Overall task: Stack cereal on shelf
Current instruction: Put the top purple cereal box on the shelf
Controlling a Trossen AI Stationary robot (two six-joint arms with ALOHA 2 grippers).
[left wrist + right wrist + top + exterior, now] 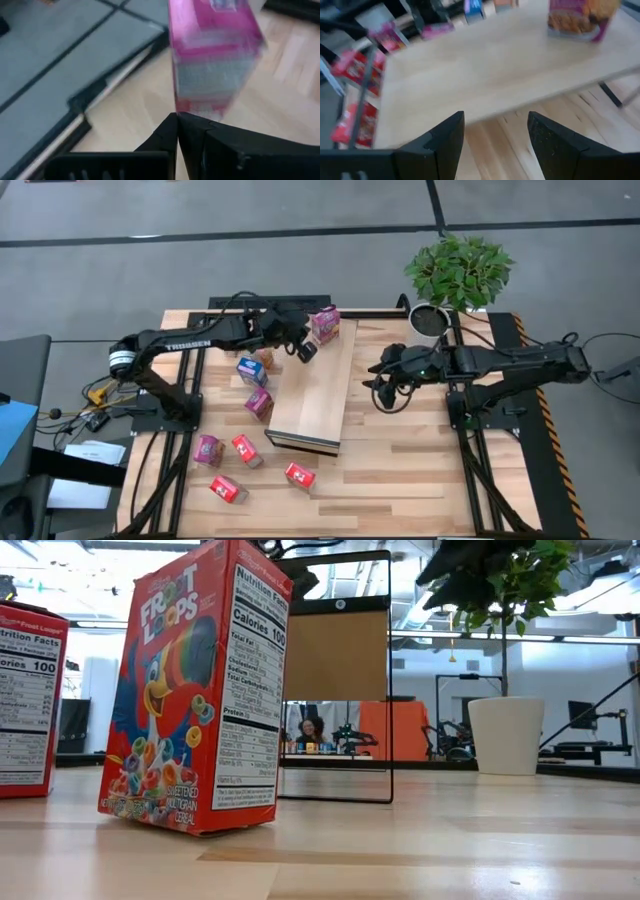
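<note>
As seen from the high view, one small magenta-purple cardboard cereal box (325, 323) is stood at the far end of the long pale wooden block shelf (318, 395); the remaining small boxes, red, blue, orange and magenta, are scattered on the slatted wooden tabletop (420, 470) left of the shelf, e.g. a blue box (251, 370) and a red box (299, 476). So one is judged placed, about eight left. The left gripper (305, 350) is seen just near of the placed box, the right gripper (384, 390) beside the shelf's right edge.

Low view: a red Froot Loops box (195, 690) is stood upright on the table.

Left wrist view: fingers (200, 140) are clenched together, empty, the magenta box just beyond.

Right wrist view: fingers (445, 145) are spread wide, nothing between, pointed at the shelf top.
</note>
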